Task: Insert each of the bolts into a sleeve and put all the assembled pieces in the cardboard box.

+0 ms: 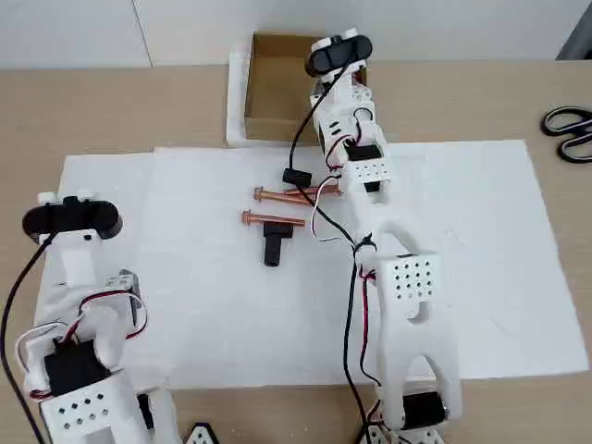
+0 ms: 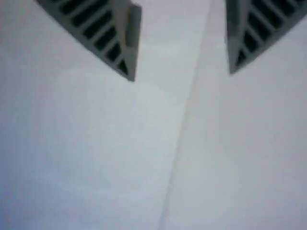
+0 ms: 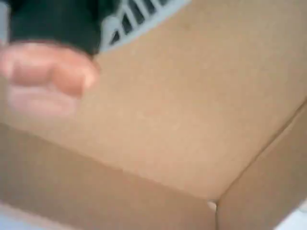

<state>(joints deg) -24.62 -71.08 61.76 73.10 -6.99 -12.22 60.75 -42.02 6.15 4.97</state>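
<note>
right claw (image 1: pixel 331 72): over the box (image 1: pixel 276 88), its arm stretched across the paper (image 1: pixel 462 240) to get there; pinching a piece.
piece (image 3: pixel 48 57): black part with a copper end sticking out, blurred. Sits close to the right wrist camera beside one slatted finger (image 3: pixel 139 14), with the box floor behind it.
left claw (image 2: pixel 182 74): spread wide, nothing between the fingers, bare paper under it. Well apart from box, beyond all three loose bolts and off to the left arm's side.
near bolts (image 1: pixel 294 192): two, copper, flat on paper, near the box and just off its front wall. One end runs under the right arm.
far bolt (image 1: pixel 273 219): copper, flat on paper, roughly parallel to near bolts, a little farther from box.
sleeve (image 1: pixel 275 246): black, on paper just beside far bolt, on the side away from box. Touching or not, cannot tell.
black block (image 1: pixel 296 175): between box and near bolts, on the arm's cable. Second sleeve or cable part, cannot tell.
white strip (image 1: pixel 236 102): lies along one box side wall, against it.
scissors (image 1: pixel 569 129): on the bare table (image 1: pixel 139 102), off the paper, well apart from box.
box inside: brown floor, two walls meeting at a corner in the right wrist view.
</note>
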